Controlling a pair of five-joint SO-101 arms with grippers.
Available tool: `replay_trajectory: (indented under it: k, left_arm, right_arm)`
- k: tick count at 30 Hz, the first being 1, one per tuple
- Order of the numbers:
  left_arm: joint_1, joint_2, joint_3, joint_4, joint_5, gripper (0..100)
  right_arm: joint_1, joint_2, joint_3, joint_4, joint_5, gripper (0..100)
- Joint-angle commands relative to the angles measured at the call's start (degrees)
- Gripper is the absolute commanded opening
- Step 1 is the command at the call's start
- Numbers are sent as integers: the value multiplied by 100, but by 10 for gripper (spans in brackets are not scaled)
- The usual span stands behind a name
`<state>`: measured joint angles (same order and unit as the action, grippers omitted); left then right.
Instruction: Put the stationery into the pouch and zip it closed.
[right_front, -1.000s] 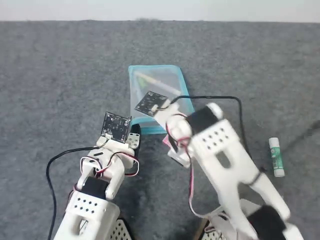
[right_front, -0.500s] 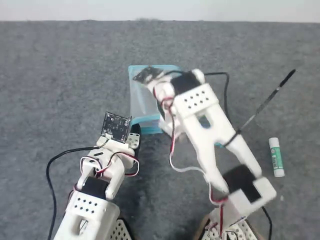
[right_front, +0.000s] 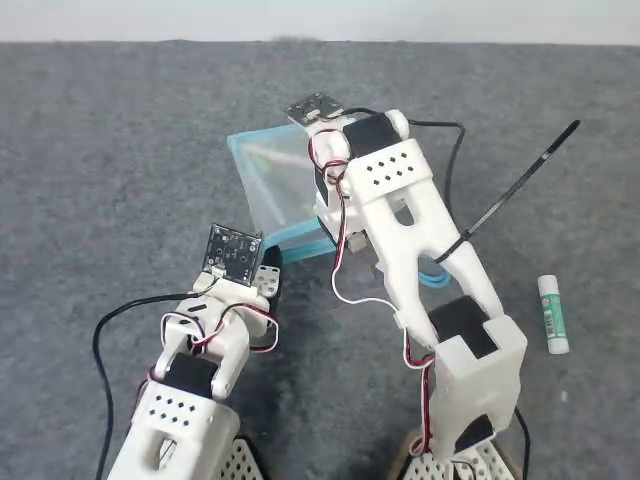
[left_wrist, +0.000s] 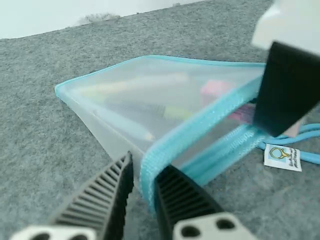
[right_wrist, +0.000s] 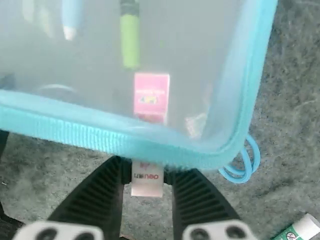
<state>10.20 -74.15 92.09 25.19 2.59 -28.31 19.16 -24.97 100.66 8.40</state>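
Under everything, grey felt-covered table (right_front: 110, 150). Over the middle, right arm (right_front: 400, 210) stretched out long; short of it and nearer the base, left arm (right_front: 200, 370). Mid-table toward the far edge: clear pouch (right_front: 270, 185) with a blue zip band, near corner raised, mouth side facing the arms. Probably very light. Thin soft plastic, floppy, slippery on the flat faces, so likely to slide or fold on the felt if pushed with nothing bracing it. Best taken by the stitched blue band or a corner, not the clear wall; for zipping, by the pull with the other end pinned. On exactly that spot, left gripper (left_wrist: 145, 167): ribbed jaws almost together, clamping the near corner of the blue band. At the pouch mouth, right gripper (right_wrist: 147, 170) pressed onto the white end of a pink eraser (right_wrist: 147, 184), the rest apparently past the band and inside. Small stiff block, light, easy to hold by the flat sides. Inside already, seen through the wall: green pen (right_wrist: 130, 37) and blue pen (right_wrist: 70, 15). At the pouch corner, blue cord loop (right_wrist: 245, 162), too limp to pull with. Well to the right of the pouch, glue stick (right_front: 553, 313) lying on the felt, not yet in. Smooth round tube, likely to roll, so grab across the middle.
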Motion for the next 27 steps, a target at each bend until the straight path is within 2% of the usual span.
replay_trajectory:
  k: [1,3,5,10,16,21,24,27]
  left_arm:
    - [62,-97,-57,-132,-70,12]
    - [62,-97,-57,-132,-70,12]
    - [62,-97,-57,-132,-70,12]
    - [62,-97,-57,-132,-70,12]
    - [62,-97,-57,-132,-70,12]
    - [62,-97,-57,-149,-70,12]
    - [70,-97,-66,-149,-193,12]
    - [246,-97,-48,-114,-782,12]
  right_arm:
    - [259,-154,-360,215,-167,125]
    - [259,-163,-360,215,-290,205]
    - [259,-163,-360,207,-343,243]
    - [400,-154,-642,207,-747,231]
    - [884,-374,-765,224,-747,230]
    - [734,-1174,-352,215,-273,220]
    - [303,-1886,167,215,668,200]
    - [101,-2651,905,207,1398,202]
